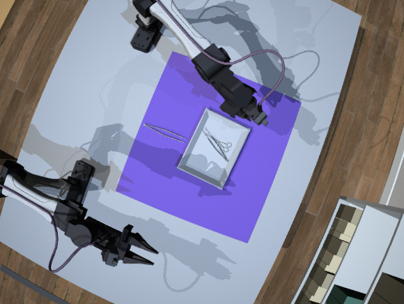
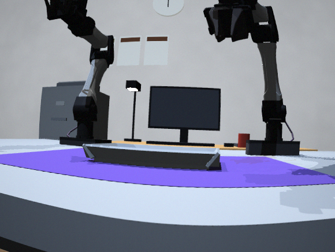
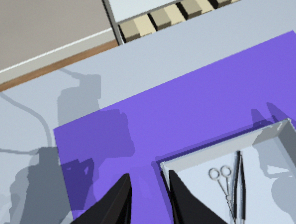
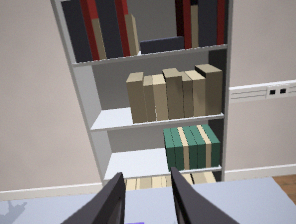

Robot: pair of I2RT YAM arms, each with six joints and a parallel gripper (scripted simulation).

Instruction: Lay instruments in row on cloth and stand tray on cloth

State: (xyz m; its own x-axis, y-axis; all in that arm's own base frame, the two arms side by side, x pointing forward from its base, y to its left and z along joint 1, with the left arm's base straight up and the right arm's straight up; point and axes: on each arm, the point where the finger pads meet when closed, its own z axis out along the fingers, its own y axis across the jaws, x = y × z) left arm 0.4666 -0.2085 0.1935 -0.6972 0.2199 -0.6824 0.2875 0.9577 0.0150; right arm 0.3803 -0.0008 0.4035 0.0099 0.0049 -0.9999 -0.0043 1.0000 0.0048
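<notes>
1 purple cloth (image 1: 268,167) (image 2: 173,179) (image 3: 200,100), 1 tray (image 1: 227,183) (image 2: 153,157) (image 3: 220,150), 3 instruments.

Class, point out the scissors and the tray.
Scissors (image 1: 218,141) (image 3: 229,198): top and left wrist views, near the pivot.
Tray (image 1: 202,175) (image 2: 150,158) (image 3: 225,147): top, exterior and left wrist views, on a side wall.

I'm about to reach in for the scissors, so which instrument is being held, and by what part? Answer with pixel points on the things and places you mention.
None: the left gripper (image 1: 245,116) (image 2: 227,38) (image 3: 149,179) and right gripper (image 1: 155,258) (image 2: 52,11) (image 4: 147,177) both hold nothing, fingers apart.

A monitor (image 2: 184,108), a desk lamp (image 2: 133,85) and a red cup (image 2: 244,140) stand together.
</notes>
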